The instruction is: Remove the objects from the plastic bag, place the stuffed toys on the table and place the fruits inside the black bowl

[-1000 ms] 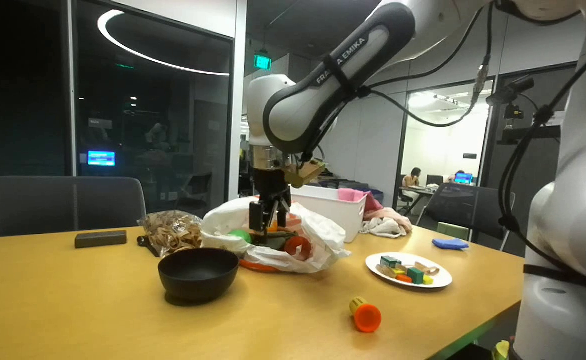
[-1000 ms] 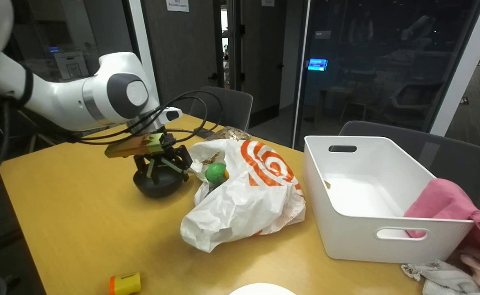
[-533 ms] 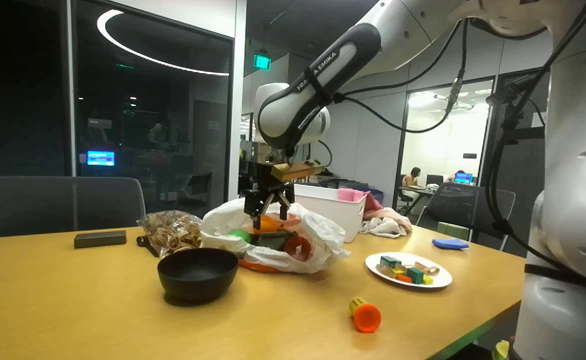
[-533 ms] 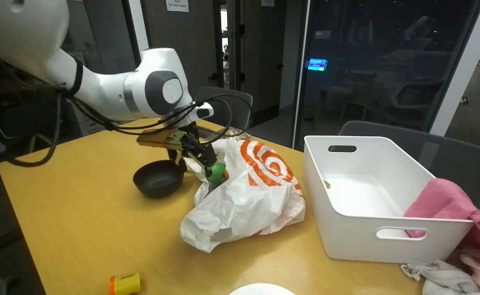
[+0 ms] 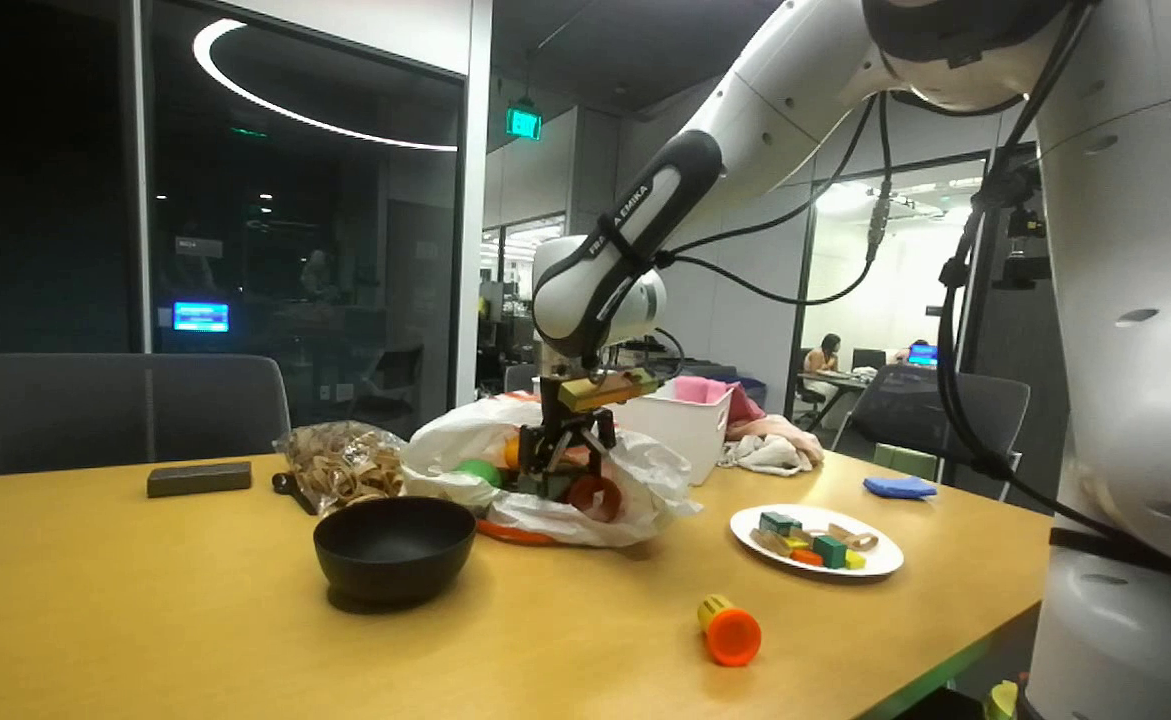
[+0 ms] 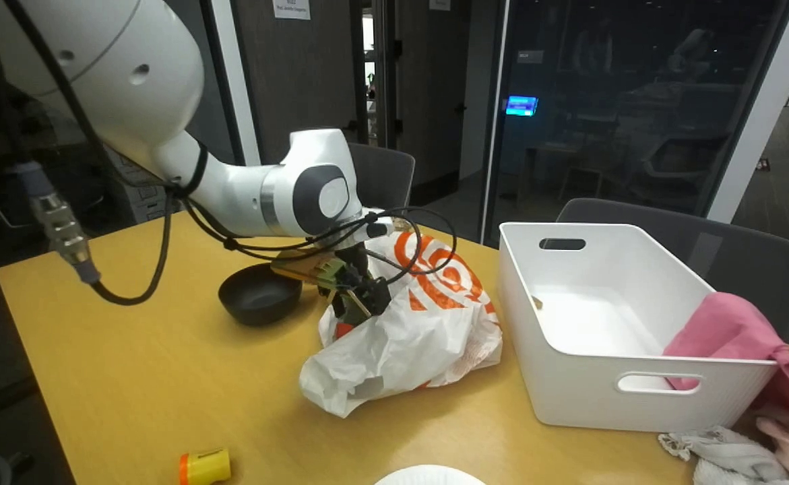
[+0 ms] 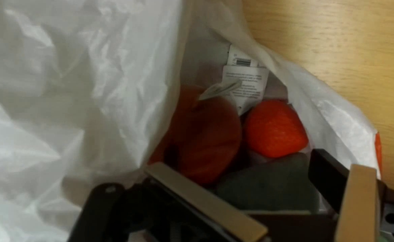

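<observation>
The white plastic bag (image 5: 445,440) (image 6: 401,364) (image 7: 82,84) lies on its side with its mouth open. In the wrist view it holds a bright red fruit-like object (image 7: 274,129), a dark red rounded object (image 7: 205,141) with a tag, and a grey-green object (image 7: 271,185). An exterior view also shows a green ball (image 5: 479,471) and an orange object (image 5: 512,453) inside. My gripper (image 5: 557,485) (image 6: 362,316) (image 7: 247,185) is at the bag's mouth, open, its fingers on either side of the grey-green object. The black bowl (image 5: 395,575) (image 6: 259,296) stands beside the bag.
A white bin (image 6: 637,397) with pink cloth (image 6: 731,330) stands behind the bag. A white plate (image 5: 745,525) with blocks, a yellow container (image 5: 730,635) with orange lid, a clear bag of brown strips (image 5: 345,460) and a dark grey block (image 5: 200,479) are on the table.
My gripper has moved from near the bowl's side, in an exterior view, to the right and down into the bag's mouth. The green ball is now hidden there behind the gripper.
</observation>
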Controlling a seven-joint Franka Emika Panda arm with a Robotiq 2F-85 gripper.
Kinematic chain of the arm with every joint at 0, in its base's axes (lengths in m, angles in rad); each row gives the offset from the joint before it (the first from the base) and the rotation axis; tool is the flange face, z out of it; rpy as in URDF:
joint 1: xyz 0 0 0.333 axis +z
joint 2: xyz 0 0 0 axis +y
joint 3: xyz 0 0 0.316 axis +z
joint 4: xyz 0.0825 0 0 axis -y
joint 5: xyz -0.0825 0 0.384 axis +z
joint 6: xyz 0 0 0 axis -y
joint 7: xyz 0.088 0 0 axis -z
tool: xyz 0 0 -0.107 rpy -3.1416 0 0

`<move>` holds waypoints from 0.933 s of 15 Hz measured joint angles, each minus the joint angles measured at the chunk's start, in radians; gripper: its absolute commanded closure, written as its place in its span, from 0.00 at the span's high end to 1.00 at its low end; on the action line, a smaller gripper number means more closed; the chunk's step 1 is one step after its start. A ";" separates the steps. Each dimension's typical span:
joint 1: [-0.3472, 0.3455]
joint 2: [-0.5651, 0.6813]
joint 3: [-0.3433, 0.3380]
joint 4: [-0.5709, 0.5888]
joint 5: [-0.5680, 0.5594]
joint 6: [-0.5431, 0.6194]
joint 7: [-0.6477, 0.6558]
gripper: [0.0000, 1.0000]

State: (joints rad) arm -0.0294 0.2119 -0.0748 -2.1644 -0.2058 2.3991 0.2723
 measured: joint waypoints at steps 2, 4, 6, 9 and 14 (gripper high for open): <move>0.000 0.028 -0.013 0.006 -0.002 0.032 0.001 1.00; 0.000 0.045 -0.025 0.012 -0.006 0.050 0.001 0.75; 0.000 0.050 -0.038 0.013 -0.019 0.066 0.001 0.66; 0.000 0.050 -0.058 0.012 -0.058 0.076 0.001 0.42; -0.001 0.051 -0.090 0.007 -0.115 0.080 0.001 0.06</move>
State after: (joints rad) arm -0.0302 0.2633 -0.1652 -2.1576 -0.3213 2.4790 0.2728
